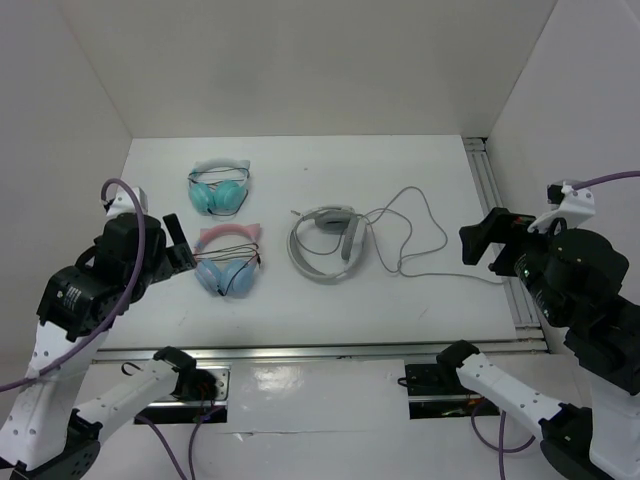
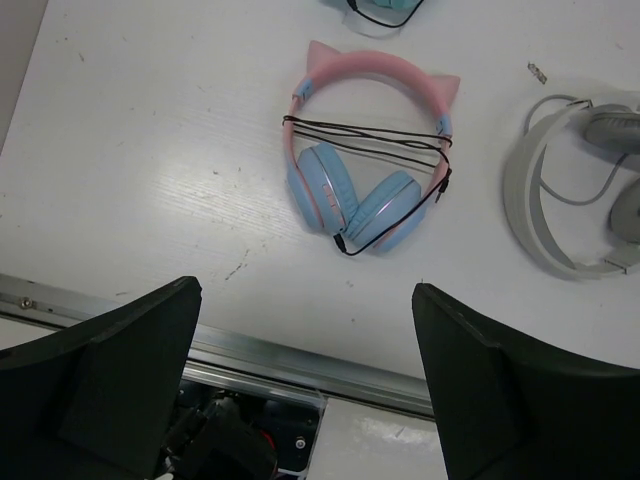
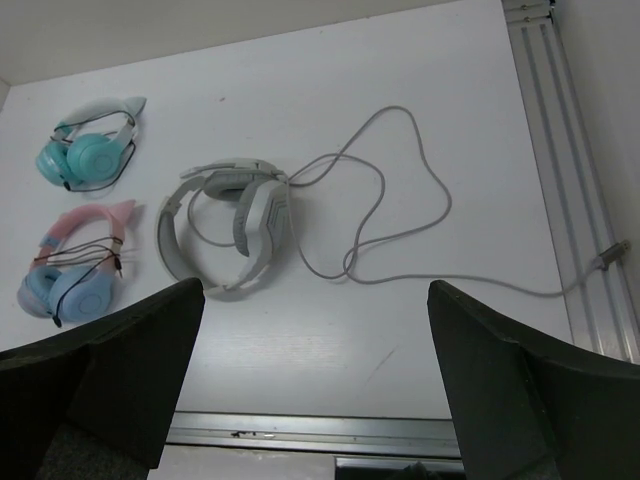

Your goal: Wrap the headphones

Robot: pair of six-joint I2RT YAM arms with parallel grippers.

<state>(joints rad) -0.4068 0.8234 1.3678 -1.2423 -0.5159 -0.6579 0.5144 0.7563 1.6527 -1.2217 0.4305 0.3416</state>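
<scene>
The light grey-white headphones (image 1: 348, 240) lie flat in the middle of the table, ear cups folded inside the wide headband. The right wrist view shows them (image 3: 255, 215) ahead and left of centre; only their left half (image 2: 525, 200) shows at the right edge of the left wrist view. Their thin grey cable (image 1: 420, 235) sprawls in loose loops to the right (image 3: 400, 200), its plug end reaching the right rail (image 3: 610, 255). My left gripper (image 1: 178, 242) hovers open at the left, and its jaws (image 2: 305, 300) hold nothing. My right gripper (image 1: 485, 245) hangs open at the right, empty (image 3: 315, 300).
A teal pair with a white headband (image 1: 220, 190) lies at the back left. A pink-banded pair with blue cups (image 1: 228, 265), its dark cable wound round it (image 2: 365, 150), sits in front of that. Aluminium rails run along the front edge (image 1: 320, 350) and right side (image 1: 495, 200).
</scene>
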